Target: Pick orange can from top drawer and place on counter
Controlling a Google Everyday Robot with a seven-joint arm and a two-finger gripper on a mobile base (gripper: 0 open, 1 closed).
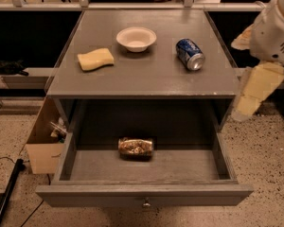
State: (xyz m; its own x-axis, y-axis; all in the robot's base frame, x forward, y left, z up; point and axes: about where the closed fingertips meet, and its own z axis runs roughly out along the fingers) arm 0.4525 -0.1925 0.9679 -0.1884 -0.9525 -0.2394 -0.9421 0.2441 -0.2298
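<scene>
Camera view: reach step, already under way.
Move claw (250, 97), open and empty, down-left to orange can (136, 147) in drawer (146, 196).

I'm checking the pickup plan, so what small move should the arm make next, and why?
Probably swing the hand left and down over the open top drawer, toward the orange can. The can lies on its side mid-drawer, untouched, while the hand hangs off the right edge of the counter, apart from it.
</scene>
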